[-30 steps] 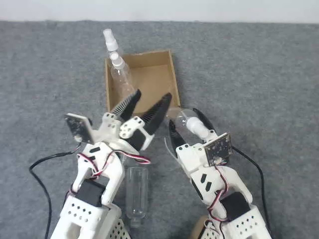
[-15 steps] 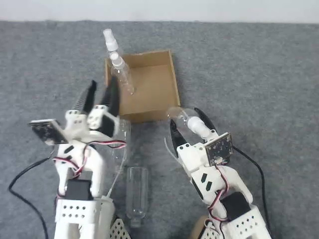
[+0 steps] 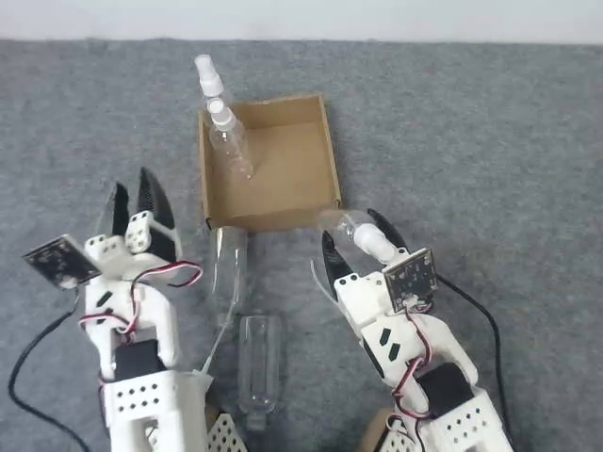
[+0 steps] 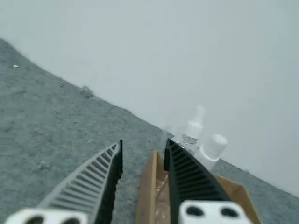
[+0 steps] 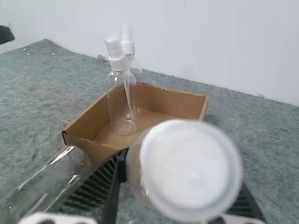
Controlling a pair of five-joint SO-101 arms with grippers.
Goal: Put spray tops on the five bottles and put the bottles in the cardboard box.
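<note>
While one capped bottle point(image 3: 231, 141) stands in the cardboard box point(image 3: 301, 179), right gripper point(image 3: 350, 231) is clamped on a topped bottle point(image 5: 184, 175); left gripper point(image 3: 132, 200) apart, empty; 2 topless bottles point(image 3: 228, 268) lie on counter point(image 3: 471, 141), so approx. most work seems left.

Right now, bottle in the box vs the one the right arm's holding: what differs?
The boxed bottle stands upright inside the cardboard box; the held bottle lies sideways outside it, by its near wall. The right gripper is shut on the held bottle; nothing grips the boxed bottle. Both are clear with white tops.
</note>
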